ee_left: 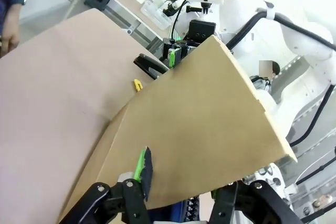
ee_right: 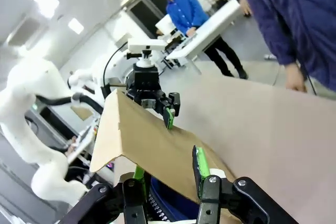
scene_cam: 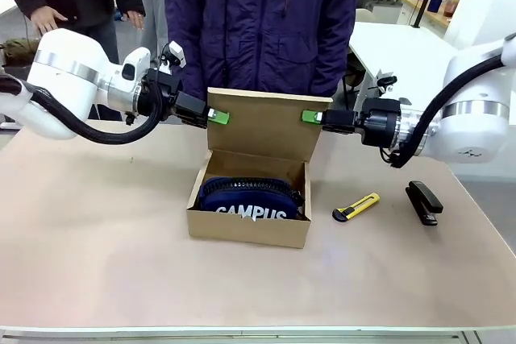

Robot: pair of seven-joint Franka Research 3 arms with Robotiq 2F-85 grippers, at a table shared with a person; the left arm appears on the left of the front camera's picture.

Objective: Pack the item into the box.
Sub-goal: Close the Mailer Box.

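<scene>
- My left tool (scene_cam: 218, 117) is clamped on the top left corner of the lid (scene_cam: 266, 122), and my right tool (scene_cam: 311, 117) is clamped on the top right corner. The green pads pinch the cardboard from both sides.
- The left wrist view agrees: 1 pad lies flat on the near face of the flap and the other finger sits behind it.
- The pouch (scene_cam: 250, 197) is already down inside the box (scene_cam: 246, 233), CAMPUS lettering facing the near edge of the surface (scene_cam: 97, 239). Its long axis runs left to right, along the box's length.
- The box sits about midway across the surface. The lid stands upright off its far wall, toward the person (scene_cam: 262, 22).
- What the next move turns on: the pouch lies below my 2 tools and on their near side. My read is that the flap has to swing toward the near edge and down over it.
- Neither arm is nearer. Each holds 1 corner at the same height, so both should come down together or the lid will twist.
- The pouch bulges close to the rim, so the flap may catch on it.
- The yellow knife (scene_cam: 356, 207) lies just right of the box, and the black stapler (scene_cam: 424, 201) lies toward the right edge, well apart from the box.
</scene>
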